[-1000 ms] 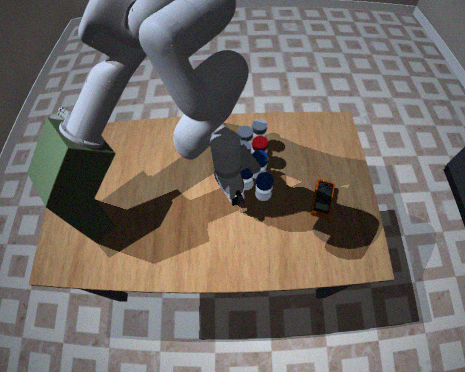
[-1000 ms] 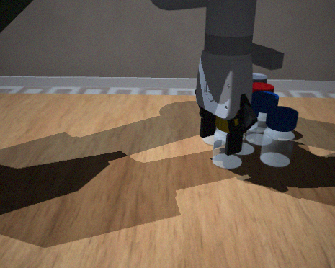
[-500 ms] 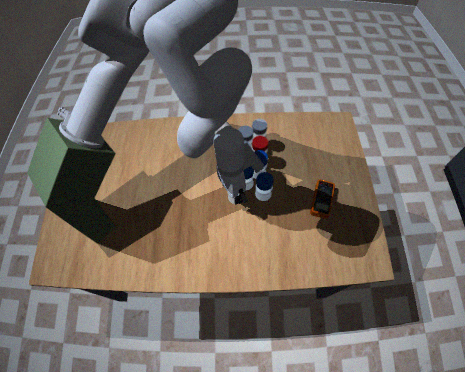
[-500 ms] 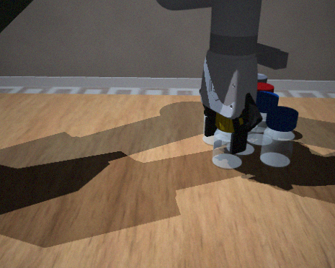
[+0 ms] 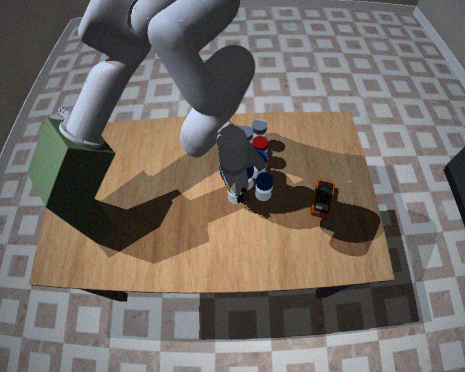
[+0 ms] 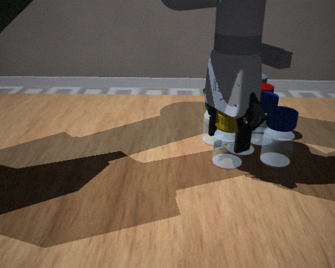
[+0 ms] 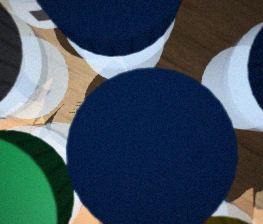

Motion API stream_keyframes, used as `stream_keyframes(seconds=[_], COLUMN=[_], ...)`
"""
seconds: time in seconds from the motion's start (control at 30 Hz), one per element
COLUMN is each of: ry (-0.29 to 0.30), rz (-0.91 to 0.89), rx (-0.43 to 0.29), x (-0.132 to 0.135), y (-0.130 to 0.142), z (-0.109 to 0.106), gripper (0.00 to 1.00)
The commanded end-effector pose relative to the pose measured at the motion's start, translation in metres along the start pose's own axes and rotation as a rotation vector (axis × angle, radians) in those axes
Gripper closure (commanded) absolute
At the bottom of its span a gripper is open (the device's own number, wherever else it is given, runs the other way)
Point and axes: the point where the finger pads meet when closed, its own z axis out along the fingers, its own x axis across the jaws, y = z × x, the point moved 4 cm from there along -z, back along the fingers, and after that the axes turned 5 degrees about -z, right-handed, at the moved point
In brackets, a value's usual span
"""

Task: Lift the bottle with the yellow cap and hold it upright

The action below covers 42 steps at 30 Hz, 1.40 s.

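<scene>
The gripper (image 6: 229, 134) is down among the bottles now, jaws spread wide with nothing clamped between them, and in the exterior view the black fingers (image 6: 243, 138) straddle the yellow cap (image 6: 227, 122): one finger at nine o'clock of it, one at three o'clock, the cap sitting right in the gap. That's the bottle with the yellow cap (image 6: 226, 151), standing upright at the near edge of the cluster on the wooden table (image 6: 96, 202), its clear body dropping straight down below the fingertips, long axis vertical. What matters here is that the bottle lies directly beneath the tool, yet the wrist camera is centred on a dark blue cap (image 7: 152, 150), with only a sliver of yellow at five o'clock, bottom edge, and a green cap (image 7: 12, 185) at eight o'clock. A blue-capped bottle (image 6: 280, 138) stands just beside at three o'clock, and a red cap (image 6: 267, 86) shows behind. From above, the arm hides the target, and an orange device (image 5: 322, 197) lies well apart. My read: closing should catch the neck, but neighbours crowd close, so a tip-over is the risk.
</scene>
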Motion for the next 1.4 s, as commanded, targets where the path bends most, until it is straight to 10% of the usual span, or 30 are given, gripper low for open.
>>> stream_keyframes(seconds=[0.0,1.33,1.37], ry=[0.002,0.001,0.001], rz=[0.000,0.000,0.000], rx=[0.000,0.000,0.000], x=[0.001,0.001,0.001], y=[-0.001,-0.002,-0.001], z=[0.000,-0.033,-0.033], gripper=[0.21,0.21,1.00])
